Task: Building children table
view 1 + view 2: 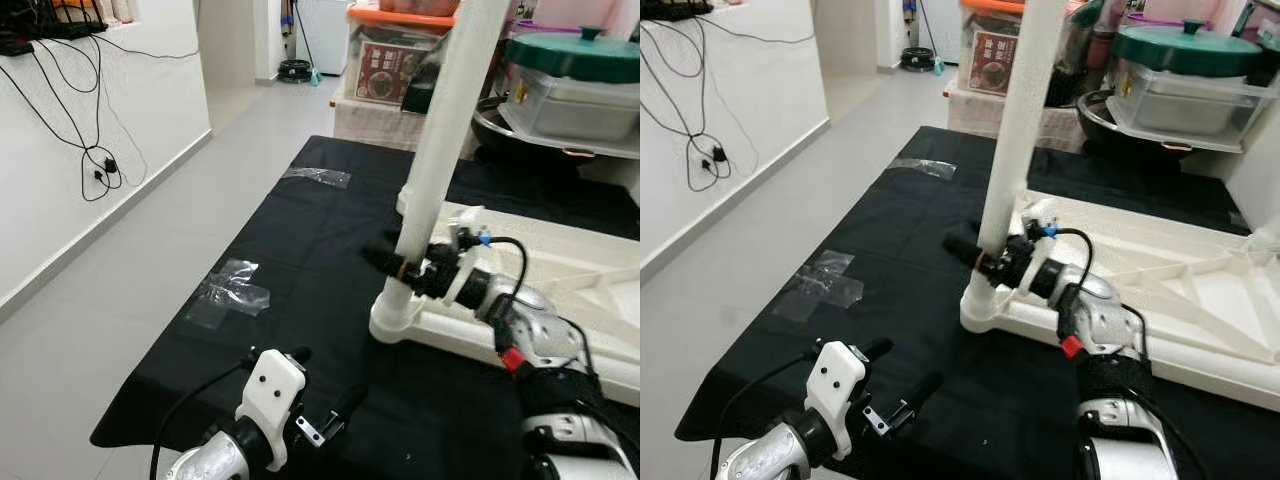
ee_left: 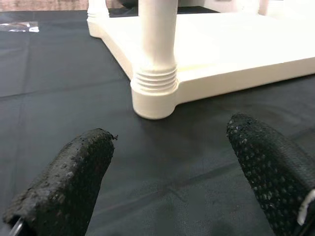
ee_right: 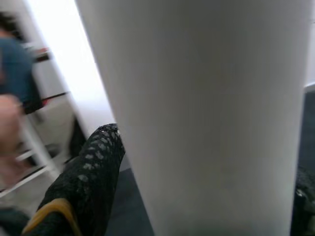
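Observation:
A white children's table top [image 1: 560, 262] lies upside down on a black cloth [image 1: 300, 260]. A white table leg [image 1: 440, 150] stands upright in its near left corner socket [image 1: 395, 320]. My right gripper [image 1: 395, 265] is shut on the leg low down, just above the socket; in the right wrist view the leg [image 3: 206, 113] sits between the fingers [image 3: 93, 172]. My left gripper [image 1: 325, 395] hovers low over the cloth in front of that corner, open, with nothing between its fingers [image 2: 74, 182]. The left wrist view looks at the socket [image 2: 155, 91].
Two pieces of clear tape [image 1: 230, 290] stick to the cloth. Storage boxes and a pot with a green lid [image 1: 575, 55] stand behind the cloth. A white wall with hanging cables [image 1: 95, 160] runs along the left. A blurred person [image 3: 15, 98] appears in the right wrist view.

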You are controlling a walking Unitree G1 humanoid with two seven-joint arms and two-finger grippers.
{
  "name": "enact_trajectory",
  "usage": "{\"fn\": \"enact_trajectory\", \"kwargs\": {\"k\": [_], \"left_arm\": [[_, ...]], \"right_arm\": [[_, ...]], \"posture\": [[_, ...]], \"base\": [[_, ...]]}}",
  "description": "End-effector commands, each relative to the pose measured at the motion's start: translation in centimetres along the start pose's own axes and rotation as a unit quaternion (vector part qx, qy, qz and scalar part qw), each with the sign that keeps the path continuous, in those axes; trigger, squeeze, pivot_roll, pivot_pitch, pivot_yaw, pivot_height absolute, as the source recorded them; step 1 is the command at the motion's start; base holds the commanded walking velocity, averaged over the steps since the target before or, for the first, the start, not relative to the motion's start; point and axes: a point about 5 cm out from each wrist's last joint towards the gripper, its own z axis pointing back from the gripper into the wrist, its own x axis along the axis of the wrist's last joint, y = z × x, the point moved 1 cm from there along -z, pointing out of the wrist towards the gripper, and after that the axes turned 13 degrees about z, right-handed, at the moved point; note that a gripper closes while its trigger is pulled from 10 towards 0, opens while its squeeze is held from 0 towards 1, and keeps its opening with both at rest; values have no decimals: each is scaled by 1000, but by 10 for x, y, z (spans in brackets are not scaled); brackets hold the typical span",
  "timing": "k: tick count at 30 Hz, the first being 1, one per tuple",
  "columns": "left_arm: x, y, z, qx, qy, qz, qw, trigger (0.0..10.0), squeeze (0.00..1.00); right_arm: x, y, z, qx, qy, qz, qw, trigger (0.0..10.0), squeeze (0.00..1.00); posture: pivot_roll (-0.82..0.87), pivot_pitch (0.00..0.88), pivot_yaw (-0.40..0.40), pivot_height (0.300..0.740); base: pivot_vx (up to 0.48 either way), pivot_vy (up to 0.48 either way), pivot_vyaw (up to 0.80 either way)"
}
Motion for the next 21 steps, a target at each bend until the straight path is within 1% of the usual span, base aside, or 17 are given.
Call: {"fn": "enact_trajectory", "kwargs": {"k": [1, 3, 5, 7, 8, 10, 11, 12, 13, 14, 15, 16, 17, 18, 19, 20, 21], "left_arm": [[-4, 1, 0, 4, 8, 0, 1000, 10000, 0], [-4, 1, 0, 4, 8, 0, 1000, 10000, 0], [-4, 1, 1, 5, 8, 0, 1000, 10000, 0], [-4, 1, 1, 5, 8, 0, 1000, 10000, 0], [-4, 1, 1, 5, 8, 1, 1000, 10000, 0], [-3, 1, 1, 6, 7, 1, 1000, 10000, 0], [-3, 1, 1, 6, 7, 1, 1000, 10000, 0], [-3, 1, 1, 6, 7, 1, 1000, 10000, 0], [-3, 1, 1, 6, 7, 2, 1000, 10000, 0], [-3, 1, 1, 6, 7, 2, 1000, 10000, 0], [-4, 1, 1, 5, 7, 2, 1000, 10000, 0], [-4, 0, 1, 5, 7, 2, 1000, 10000, 0], [-4, 0, 1, 5, 7, 2, 1000, 10000, 0], [-4, 0, 1, 4, 8, 2, 1000, 10000, 0], [-4, 0, 1, 4, 8, 2, 1000, 10000, 0], [-4, 1, 1, 3, 9, 3, 1000, 10000, 0], [-4, 1, 1, 3, 9, 3, 1000, 10000, 0]], "right_arm": [[-2, 2, -13, 37, -1, -6, 999, 10000, 0], [-2, 2, -13, 37, -1, -6, 999, 10000, 0], [1, -3, -22, 35, -2, -2, 999, 10000, 0], [1, -3, -22, 35, -2, -2, 999, 10000, 0], [3, -5, -27, 27, -5, -1, 1000, 0, 0], [5, -5, -30, 20, -12, 7, 1000, 0, 0], [8, -9, -29, -24, -25, 23, 999, 0, 0], [8, -9, -29, -24, -25, 23, 999, 0, 0], [8, -11, -28, -44, -25, 23, 998, 0, 0], [8, -11, -28, -44, -25, 23, 998, 0, 0], [8, -16, -25, -89, -21, 20, 996, 0, 0], [8, -19, -22, -119, -19, 25, 992, 0, 0], [8, -19, -22, -119, -19, 25, 992, 0, 0], [7, -23, -19, -161, -16, 31, 986, 0, 0], [7, -23, -19, -161, -16, 31, 986, 0, 0], [5, -24, -16, -216, -7, 50, 975, 0, 0], [5, -24, -16, -216, -7, 50, 975, 0, 0]], "posture": [[127, 42, -87, 740], [127, 42, -87, 740], [131, 44, -90, 740], [131, 44, -90, 740], [133, 47, -93, 740], [130, 47, -92, 740], [125, 48, -91, 740], [125, 48, -91, 740], [122, 47, -89, 740], [122, 47, -89, 740], [117, 46, -87, 740], [115, 46, -88, 740], [115, 46, -88, 740], [114, 45, -88, 740], [114, 45, -88, 740], [103, 41, -79, 740], [103, 41, -79, 740]], "base": [[0, 0, 0], [0, 0, 0], [0, 0, 0], [0, 0, 0], [0, 0, 0], [0, 0, 0], [0, 0, 0], [0, 0, 0], [0, 0, 0], [0, 0, 0], [0, 0, 0], [0, 0, 0], [0, 0, 0], [0, 0, 0], [0, 0, 0], [0, 0, 0], [0, 0, 0]]}}
